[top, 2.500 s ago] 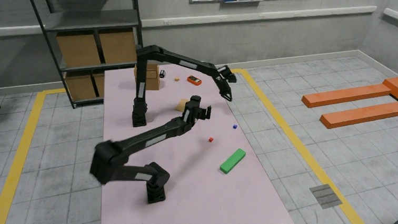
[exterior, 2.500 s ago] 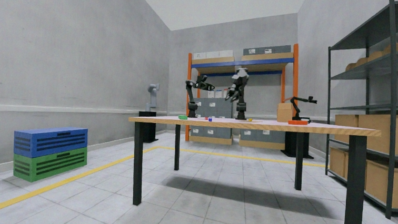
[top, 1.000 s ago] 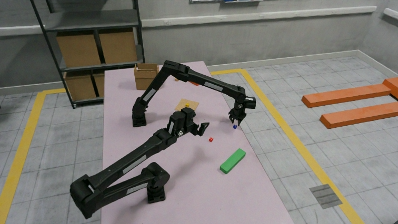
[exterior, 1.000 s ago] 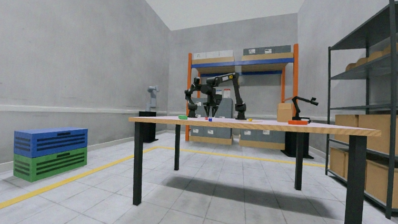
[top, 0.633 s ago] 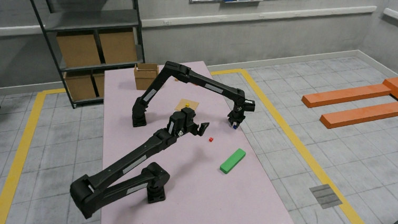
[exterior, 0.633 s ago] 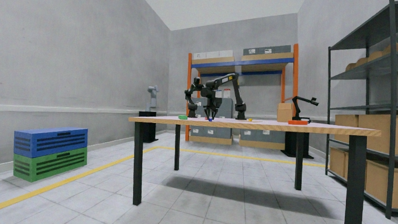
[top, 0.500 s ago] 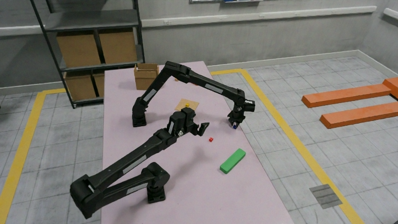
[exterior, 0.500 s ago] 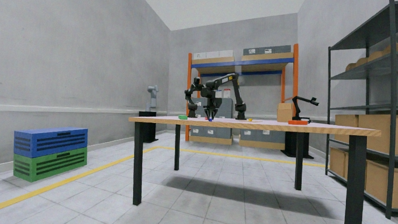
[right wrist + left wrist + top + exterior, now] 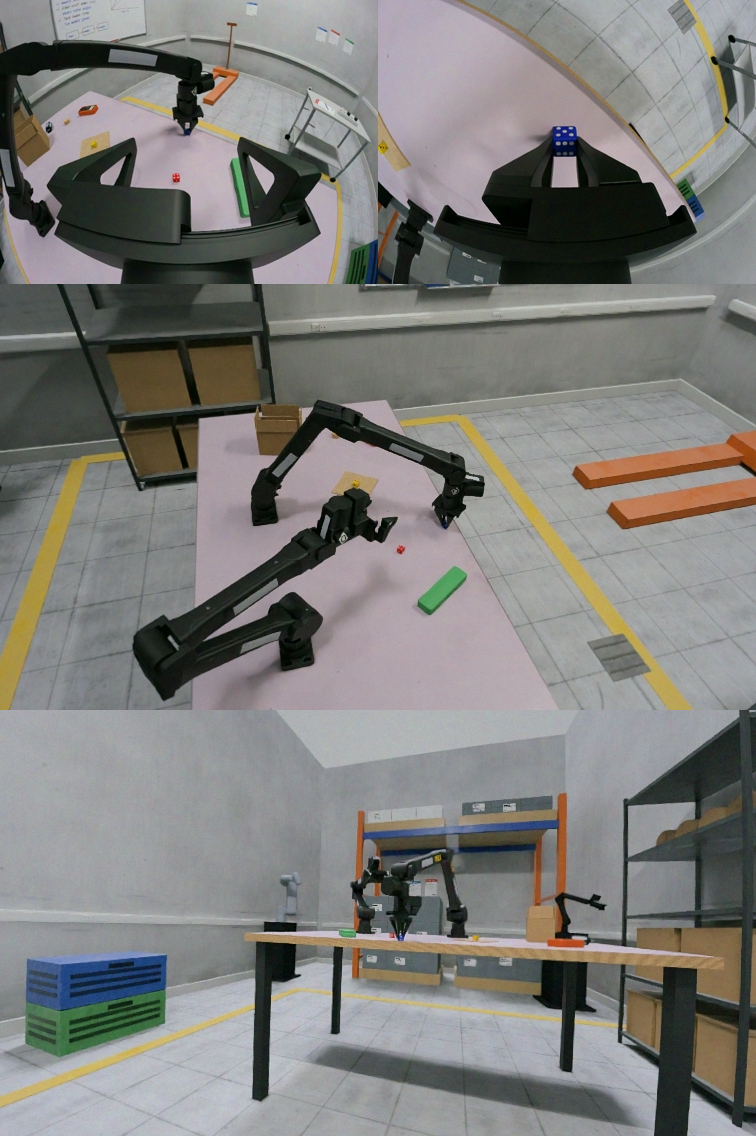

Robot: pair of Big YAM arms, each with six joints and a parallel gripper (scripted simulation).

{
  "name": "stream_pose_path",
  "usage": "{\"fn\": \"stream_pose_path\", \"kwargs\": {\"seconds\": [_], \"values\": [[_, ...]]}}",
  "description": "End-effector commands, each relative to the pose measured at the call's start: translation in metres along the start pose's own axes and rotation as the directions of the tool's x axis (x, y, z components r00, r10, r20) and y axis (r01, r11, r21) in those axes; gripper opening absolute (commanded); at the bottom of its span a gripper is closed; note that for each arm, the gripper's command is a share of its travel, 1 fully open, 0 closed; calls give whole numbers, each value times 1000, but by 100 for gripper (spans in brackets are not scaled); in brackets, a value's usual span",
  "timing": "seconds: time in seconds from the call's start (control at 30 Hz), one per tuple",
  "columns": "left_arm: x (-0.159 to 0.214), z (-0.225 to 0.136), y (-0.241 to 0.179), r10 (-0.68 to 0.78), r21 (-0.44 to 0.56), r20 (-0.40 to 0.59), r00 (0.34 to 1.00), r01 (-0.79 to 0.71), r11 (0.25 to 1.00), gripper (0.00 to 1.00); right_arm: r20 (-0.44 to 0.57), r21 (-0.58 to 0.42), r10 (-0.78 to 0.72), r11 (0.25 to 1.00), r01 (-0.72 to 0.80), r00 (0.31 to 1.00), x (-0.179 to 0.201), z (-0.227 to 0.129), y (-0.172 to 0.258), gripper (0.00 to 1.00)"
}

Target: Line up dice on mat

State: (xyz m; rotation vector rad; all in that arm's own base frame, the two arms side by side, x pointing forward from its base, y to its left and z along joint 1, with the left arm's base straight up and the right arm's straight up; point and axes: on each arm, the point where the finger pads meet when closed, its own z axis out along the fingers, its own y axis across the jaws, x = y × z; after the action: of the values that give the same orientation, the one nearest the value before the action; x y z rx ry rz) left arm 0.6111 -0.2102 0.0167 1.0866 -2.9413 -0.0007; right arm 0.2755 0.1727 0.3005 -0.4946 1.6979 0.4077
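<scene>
one blue cube die, white-dotted, in left claw.

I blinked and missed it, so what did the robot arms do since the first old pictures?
The left gripper came down to the blue die and closed on it. The right arm's hand moved too, toward the red die. The red die and green block stayed put.
</scene>
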Motion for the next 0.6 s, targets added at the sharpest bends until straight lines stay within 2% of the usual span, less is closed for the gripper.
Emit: {"fn": "stream_pose_path", "kwargs": {"seconds": [0.0,0.17,0.4,0.47,0.57], "values": [[-10,-29,-14,-19,36,26,999,18,999,14,43,-24,-6,1000,7,999,-30,3,6,100],[-13,-79,-11,-26,60,40,999,23,998,14,36,-15,11,1000,-11,999,-31,15,6,100],[-12,-81,42,-15,30,25,1000,14,999,14,24,-70,-21,997,23,999,-25,31,16,100],[-12,-81,42,-15,30,25,1000,14,999,14,24,-70,-21,997,23,999,-25,31,16,100],[-15,-84,72,4,32,28,1000,-5,999,14,21,-118,-29,993,31,999,-20,35,26,100]]}}
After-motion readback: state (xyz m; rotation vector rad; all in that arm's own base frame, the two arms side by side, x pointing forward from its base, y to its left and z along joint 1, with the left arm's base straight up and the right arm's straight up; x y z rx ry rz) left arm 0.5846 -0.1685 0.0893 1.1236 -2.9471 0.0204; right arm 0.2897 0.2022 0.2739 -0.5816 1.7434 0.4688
